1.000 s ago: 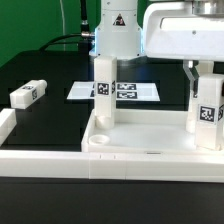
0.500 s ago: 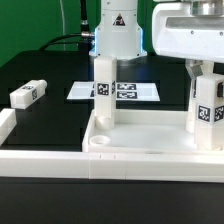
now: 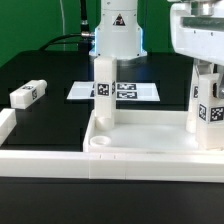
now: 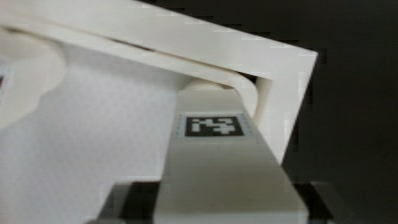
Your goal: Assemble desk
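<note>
The hand [image 3: 210, 75] is up at the exterior view's right, right over the top of a leg [image 3: 208, 108] standing in the tabletop's [image 3: 150, 135] corner there. In the wrist view the same tagged leg [image 4: 217, 150] runs up between the dark finger ends, so it looks clamped on it, but I honestly can't tell for sure whether the pads are pressing.

The tabletop lies rim-up on the black table [image 3: 60, 110], pushed against the low white border wall [image 3: 40, 160]. A second leg [image 3: 103, 92] stands upright in the corner toward the exterior view's left. A third leg [image 3: 28, 94] lies on its side well apart, near the table's edge on that left. The marker board [image 3: 115, 91] sits flat behind the tabletop.

These parts look like stiff, light, smooth plastic, so probably a bit slippery. I'd grab a leg across its flat sides near the top and keep it straight while seating it.
</note>
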Motion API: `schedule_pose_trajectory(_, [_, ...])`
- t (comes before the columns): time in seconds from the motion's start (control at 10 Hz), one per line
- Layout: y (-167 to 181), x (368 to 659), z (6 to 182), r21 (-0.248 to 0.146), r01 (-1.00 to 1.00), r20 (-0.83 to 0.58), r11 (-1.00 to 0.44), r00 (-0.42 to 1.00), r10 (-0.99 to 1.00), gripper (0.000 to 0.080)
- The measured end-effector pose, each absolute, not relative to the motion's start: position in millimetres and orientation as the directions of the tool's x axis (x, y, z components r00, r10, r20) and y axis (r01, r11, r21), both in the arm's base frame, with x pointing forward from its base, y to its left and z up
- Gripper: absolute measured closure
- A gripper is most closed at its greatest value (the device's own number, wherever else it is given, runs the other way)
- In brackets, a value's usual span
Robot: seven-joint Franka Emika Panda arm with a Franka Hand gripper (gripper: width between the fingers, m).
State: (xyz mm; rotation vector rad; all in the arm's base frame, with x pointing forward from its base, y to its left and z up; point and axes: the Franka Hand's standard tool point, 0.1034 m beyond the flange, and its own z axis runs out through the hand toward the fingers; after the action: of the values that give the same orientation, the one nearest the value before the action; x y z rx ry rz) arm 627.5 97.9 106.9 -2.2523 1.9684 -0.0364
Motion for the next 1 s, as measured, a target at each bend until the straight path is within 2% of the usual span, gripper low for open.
schedule_pose_trajectory(0.3, [99.5,630.0,106.7,-0.126,-0.981,-0.155,0.148,-0.128,-0.98,0.0509])
schedule_pose_trajectory(0.4, [99.7,630.0,106.7,-0.122,-0.977,-0.16,0.177,-0.156,-0.975,0.0509])
schedule_pose_trajectory(0.6, [99.6,629.8,106.1,-0.128,-0.984,-0.152,0.123,-0.103,-0.983,0.0509])
schedule_pose_trajectory(0.7, [100.1,629.7,106.0,-0.128,-0.991,-0.141,0.044,-0.026,-0.99,0.0331])
schedule_pose_trajectory(0.8, [102.8,629.7,107.2,-0.124,-0.992,-0.127,-0.017,0.033,-0.991,0.0213])
schedule_pose_trajectory(0.9, [102.2,630.0,107.1,-0.135,-0.986,-0.114,-0.099,0.115,-0.987,0.0213])
schedule_pose_trajectory(1.0, [101.7,629.9,107.0,-0.141,-0.978,-0.107,-0.153,0.169,-0.98,0.0163])
